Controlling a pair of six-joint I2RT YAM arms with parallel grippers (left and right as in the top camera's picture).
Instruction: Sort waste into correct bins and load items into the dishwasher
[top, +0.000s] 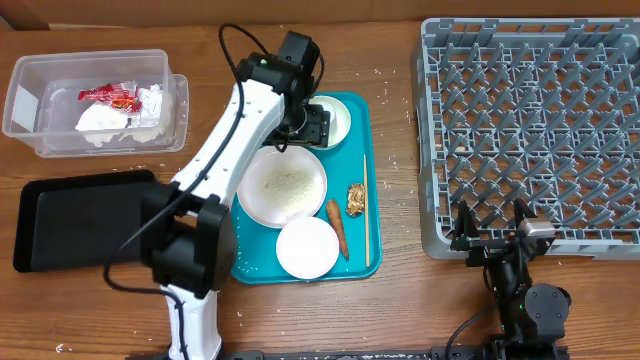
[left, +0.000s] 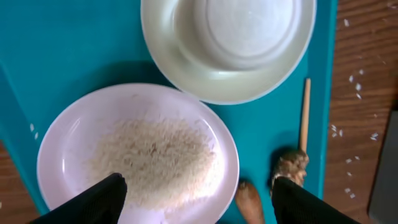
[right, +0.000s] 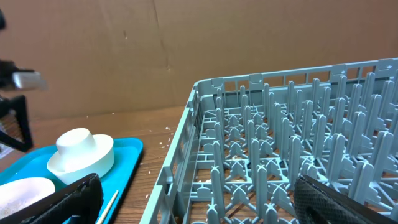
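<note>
Rice plate (top: 286, 185) sits mid teal tray (top: 362, 125), table centre, with loose rice on it. Left gripper (left: 196, 183) hangs over the plate, fingers spread wide, holding nothing. Right gripper (top: 492, 232) sits by the near edge toward the right corner, also wide and empty.

Risks:
- The thin rim slips in a pinch.
- Any tilt dumps rice over tray and wood.
- A finger could clip the upturned bowl (left: 227, 43) just beside the plate.
- The chopstick (top: 365, 210) could roll if the tray gets nudged.
- Wrong bin: the clear bin (top: 25, 100), far left corner, has wrappers. The black bin (top: 80, 220), left edge, looks empty, hard to be sure.

Dish rack (top: 530, 130) fills the right edge. Wooden table (top: 400, 310) has stray grains beside the tray. Brown board wall (right: 124, 50) behind.
</note>
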